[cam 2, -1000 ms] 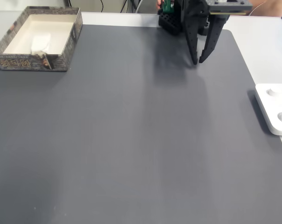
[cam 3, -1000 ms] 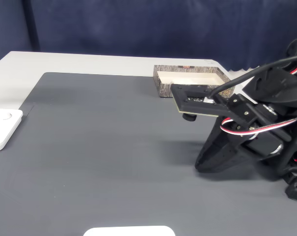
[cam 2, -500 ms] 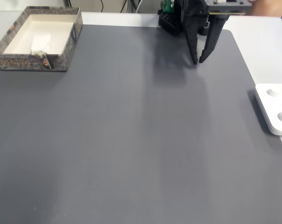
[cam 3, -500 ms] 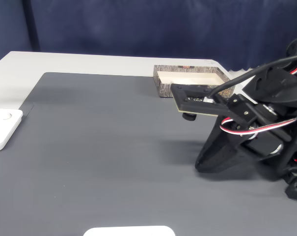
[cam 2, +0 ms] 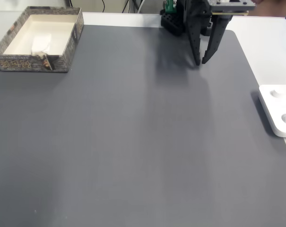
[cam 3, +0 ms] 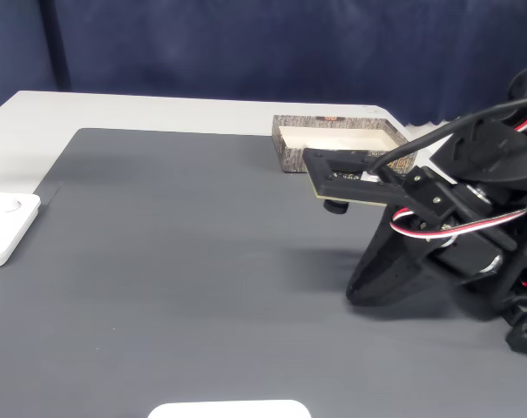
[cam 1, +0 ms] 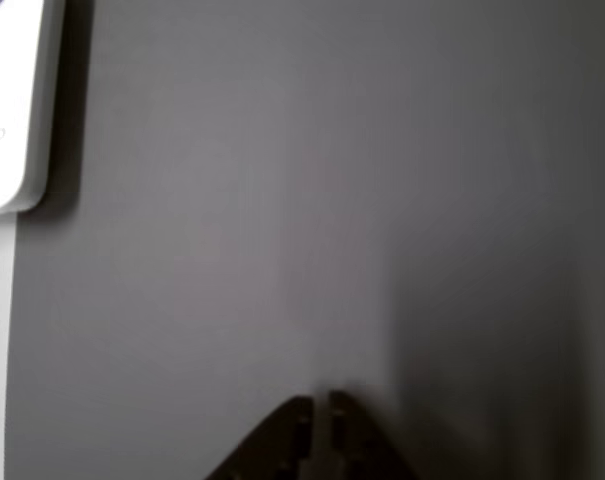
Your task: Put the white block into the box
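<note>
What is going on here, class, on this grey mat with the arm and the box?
A small robot arm is parked at the mat's far edge, its gripper nearly shut, empty, tips pointing down at the mat. The white block already lies inside the box at the mat's corner, well away from the gripper. A white device sits off the opposite edge. Nothing is being handled.

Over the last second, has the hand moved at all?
No. In a fixed view the hand hangs at the same spot above the grey mat, its tips equally far from the mat's far edge, and the box sits unchanged too.
</note>
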{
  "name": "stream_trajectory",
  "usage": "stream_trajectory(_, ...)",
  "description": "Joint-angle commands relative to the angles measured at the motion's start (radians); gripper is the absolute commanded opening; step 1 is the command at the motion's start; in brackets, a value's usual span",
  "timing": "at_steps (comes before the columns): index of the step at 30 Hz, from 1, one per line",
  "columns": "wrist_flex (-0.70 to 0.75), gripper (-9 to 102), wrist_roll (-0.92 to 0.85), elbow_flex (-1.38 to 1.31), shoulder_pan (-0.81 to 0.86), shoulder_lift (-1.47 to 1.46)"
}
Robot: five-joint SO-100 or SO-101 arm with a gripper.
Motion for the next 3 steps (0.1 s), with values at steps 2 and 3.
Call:
stream_trajectory(2, 0.002, -2, -0.009, 0.02, 0.012, 0.035)
stream_trajectory(3, 0.002, -2, -0.009, 0.02, 0.012, 0.035)
